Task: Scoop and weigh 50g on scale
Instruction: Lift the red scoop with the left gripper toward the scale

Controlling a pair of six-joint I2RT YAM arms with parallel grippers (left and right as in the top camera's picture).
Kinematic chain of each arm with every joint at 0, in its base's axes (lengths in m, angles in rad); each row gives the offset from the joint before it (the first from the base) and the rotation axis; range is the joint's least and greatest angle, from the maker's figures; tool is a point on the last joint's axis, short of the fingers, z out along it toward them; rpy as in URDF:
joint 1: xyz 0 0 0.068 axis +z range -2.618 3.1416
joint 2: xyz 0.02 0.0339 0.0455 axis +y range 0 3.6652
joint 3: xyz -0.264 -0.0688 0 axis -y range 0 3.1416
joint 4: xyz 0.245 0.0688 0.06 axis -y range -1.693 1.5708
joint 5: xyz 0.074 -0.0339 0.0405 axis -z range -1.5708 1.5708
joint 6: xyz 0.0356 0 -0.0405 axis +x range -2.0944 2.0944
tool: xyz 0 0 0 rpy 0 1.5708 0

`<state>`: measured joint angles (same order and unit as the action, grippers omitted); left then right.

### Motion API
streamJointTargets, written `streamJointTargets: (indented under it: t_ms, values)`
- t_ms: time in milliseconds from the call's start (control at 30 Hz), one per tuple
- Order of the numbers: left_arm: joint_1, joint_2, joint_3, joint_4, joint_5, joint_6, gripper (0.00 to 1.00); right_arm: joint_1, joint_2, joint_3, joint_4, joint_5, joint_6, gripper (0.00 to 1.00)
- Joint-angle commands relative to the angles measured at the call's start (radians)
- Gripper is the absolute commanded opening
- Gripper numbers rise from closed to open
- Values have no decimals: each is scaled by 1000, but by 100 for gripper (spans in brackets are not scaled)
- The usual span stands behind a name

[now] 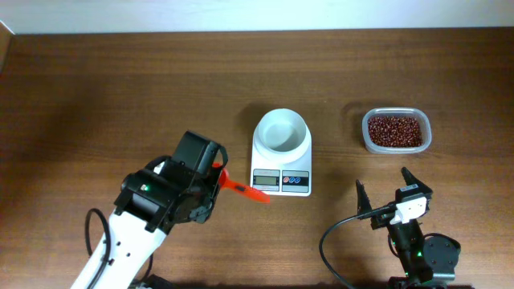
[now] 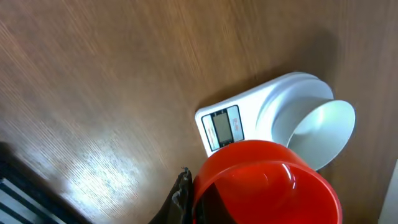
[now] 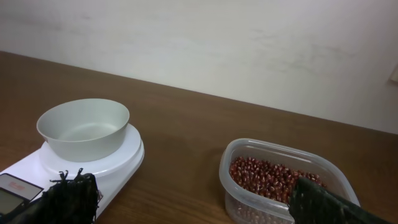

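The white scale (image 1: pixel 281 178) stands mid-table with a round white bowl (image 1: pixel 281 131) on top, and the bowl is empty. My left gripper (image 1: pixel 214 178) is shut on the cup rim of a red scoop (image 1: pixel 243 189), whose tip reaches the scale's front left corner. In the left wrist view the empty red scoop (image 2: pixel 264 183) fills the bottom, beside one dark finger (image 2: pixel 181 194), with the scale (image 2: pixel 249 112) beyond it. My right gripper (image 1: pixel 382 181) stands open near the front edge, nothing between its fingers (image 3: pixel 71 198).
A clear tub of red beans (image 1: pixel 395 131) sits right of the scale, ahead of the right gripper; the right wrist view shows this tub (image 3: pixel 283 177) close to the right finger. A black cable (image 1: pixel 331 241) loops by the right arm's base.
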<state>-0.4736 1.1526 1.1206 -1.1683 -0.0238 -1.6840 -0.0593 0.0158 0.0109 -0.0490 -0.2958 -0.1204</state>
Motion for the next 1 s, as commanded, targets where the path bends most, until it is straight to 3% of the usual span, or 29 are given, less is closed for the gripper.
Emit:
streamJointTargets:
  t_ms: [0, 167, 333, 467, 967]
  values:
    - [-11, 31, 1, 2, 13, 7, 0, -6, -7, -5, -5, 2, -3, 99]
    - [-19, 33, 1, 9, 47, -32, 0, -6, -7, -5, -5, 2, -2, 99]
    - [-134, 68, 1, 122, -51, -32, 0, -6, -7, -5, -5, 2, -3, 99]
    - [-148, 84, 1, 162, -51, -32, 0, -6, -7, -5, -5, 2, -2, 99]
    - [-148, 84, 1, 79, -51, -28, 0, -6, -7, -5, -5, 2, -2, 99]
